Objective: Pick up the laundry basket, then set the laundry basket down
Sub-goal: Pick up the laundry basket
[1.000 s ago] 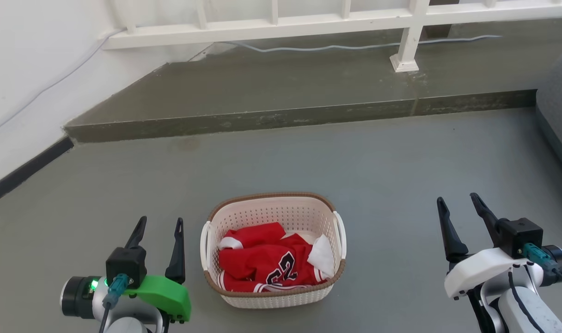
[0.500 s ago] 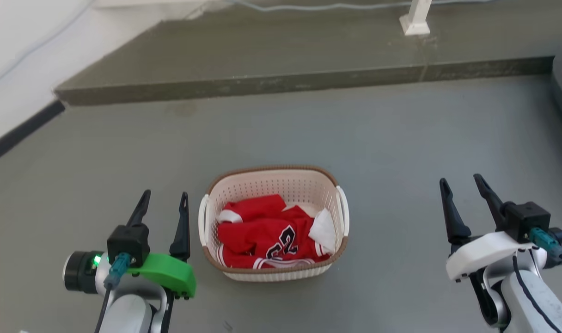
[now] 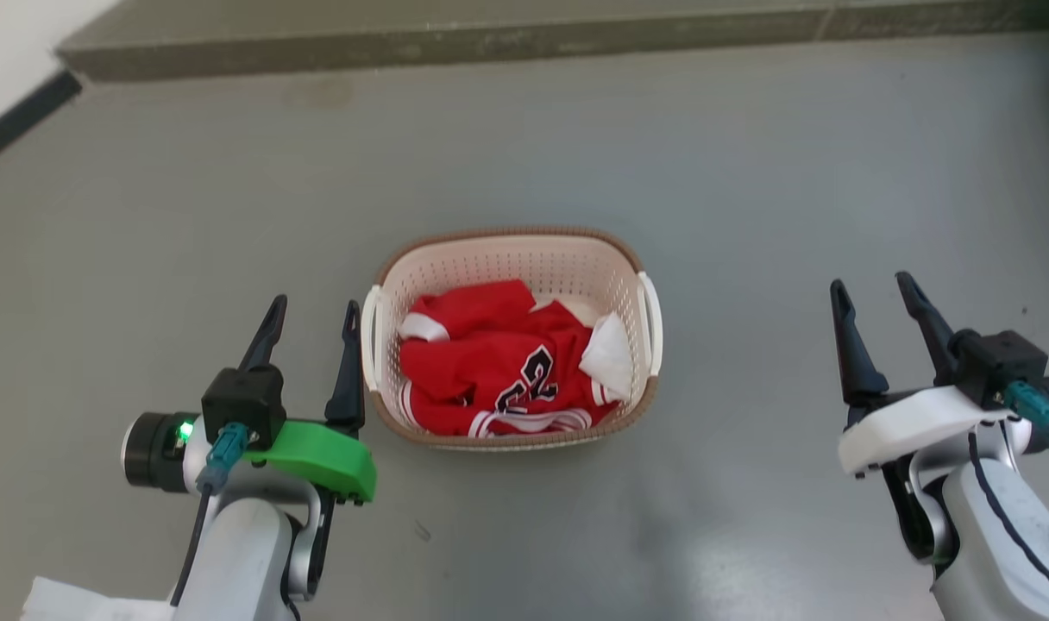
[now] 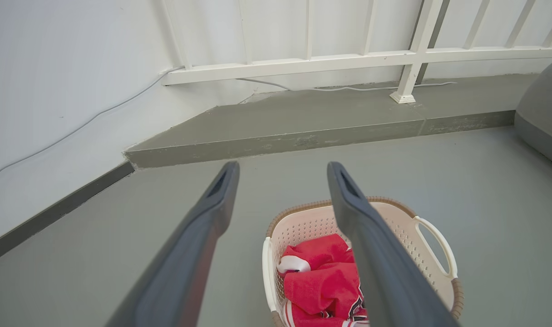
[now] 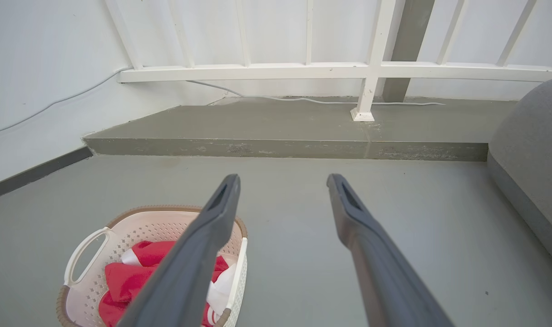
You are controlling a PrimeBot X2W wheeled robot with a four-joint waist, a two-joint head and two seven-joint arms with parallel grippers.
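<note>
The laundry basket (image 3: pixel 628 259) stands on the grey floor in the middle of the head view, cream with a brown rim and white side handles, holding a red jersey (image 3: pixel 490 362) and a bit of white cloth. My left gripper (image 3: pixel 313 309) is open just left of its left handle, apart from it. My right gripper (image 3: pixel 874 285) is open well to the right of the basket. The left wrist view has the basket (image 4: pixel 407 247) at the lower right, partly behind a finger. In the right wrist view the basket (image 5: pixel 94 247) lies at the lower left.
A raised concrete step (image 4: pixel 303 131) runs across the far side, with a white railing (image 4: pixel 348 59) and a cable on it. A white wall with a dark skirting (image 3: pixel 20 112) is at the left. A grey rounded object (image 5: pixel 530 159) sits at the far right.
The head camera has tilted down, so the railing slid up out of its picture and the step up to its top edge. Both grippers stay open beside the basket, which rests in the same place on the floor.
</note>
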